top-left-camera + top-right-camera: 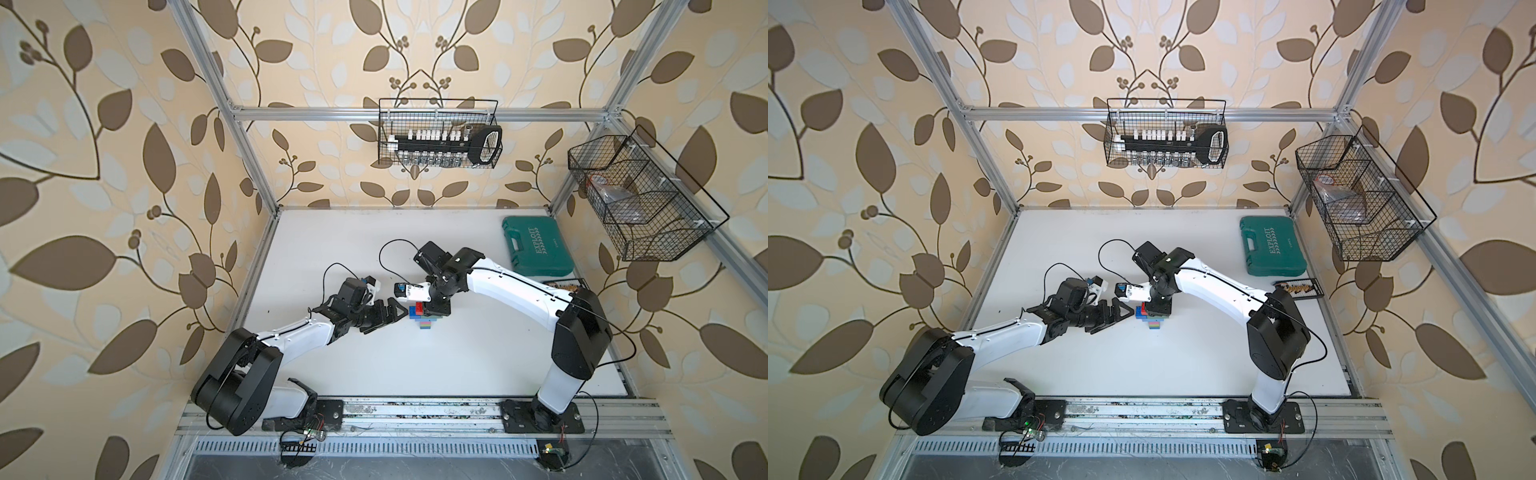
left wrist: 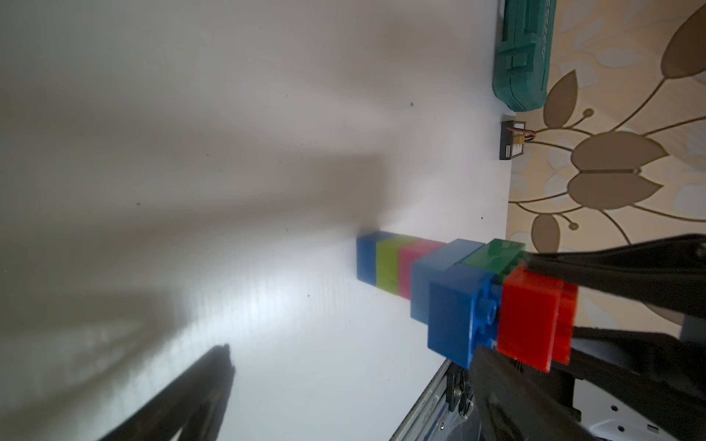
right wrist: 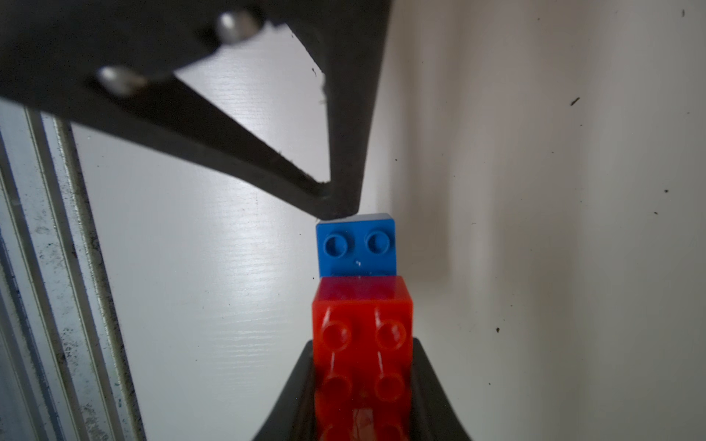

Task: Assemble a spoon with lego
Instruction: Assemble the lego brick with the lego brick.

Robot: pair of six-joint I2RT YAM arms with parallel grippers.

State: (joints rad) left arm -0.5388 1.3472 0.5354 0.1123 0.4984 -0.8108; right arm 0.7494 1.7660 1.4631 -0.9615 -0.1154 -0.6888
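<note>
The spoon [image 1: 424, 323] [image 1: 1154, 323] stands upright at mid-table. In the left wrist view its stem runs dark blue [image 2: 366, 259], lime [image 2: 387, 267], pink [image 2: 414, 263], then widens into blue [image 2: 452, 317] and green [image 2: 493, 259] bricks. My right gripper [image 1: 436, 311] [image 3: 362, 355] is shut on a red brick [image 3: 363, 343] [image 2: 529, 317] set against the head's top. A blue brick [image 3: 357, 248] with two studs showing pokes out beyond the red one. My left gripper [image 1: 392, 322] [image 2: 344, 401] stands open beside the head. One of its fingertips [image 3: 340, 191] is at that blue brick's end.
A teal tool case [image 1: 536, 245] [image 2: 523, 57] lies at the back right, with a small black tray [image 1: 563, 284] just in front of it. Wire baskets [image 1: 438, 133] hang on the back and right walls. A metal rail [image 1: 415, 409] runs along the table's front edge.
</note>
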